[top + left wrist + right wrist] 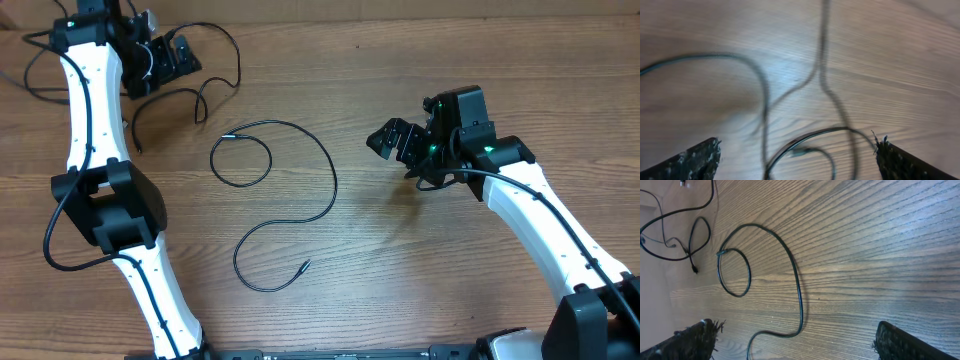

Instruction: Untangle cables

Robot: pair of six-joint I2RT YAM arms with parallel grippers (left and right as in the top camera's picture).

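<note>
A thin black cable (333, 175) lies loose in the middle of the pale brown wooden table (420, 290). One end curls into a small closed ring beside its little plug. The rest sweeps out in a broad S to a second plug nearer the front edge. Its sheath looks smooth and faintly glossy in the right wrist view (799, 297).

A second bundle of thin black cords (238, 60) sprawls in crossing loops at the far left corner and reads as soft blurred curves from the left wrist (765, 100).

The left gripper (172, 58) hangs over that bundle, its rough dark fingers (695, 160) spread wide with nothing between them. The right gripper (392, 140) stands beside the S-shaped cable without touching it, its jaws equally wide and empty.

The tabletop is matt, with fine straight grain and broader wavy figuring, and it fills every view.
</note>
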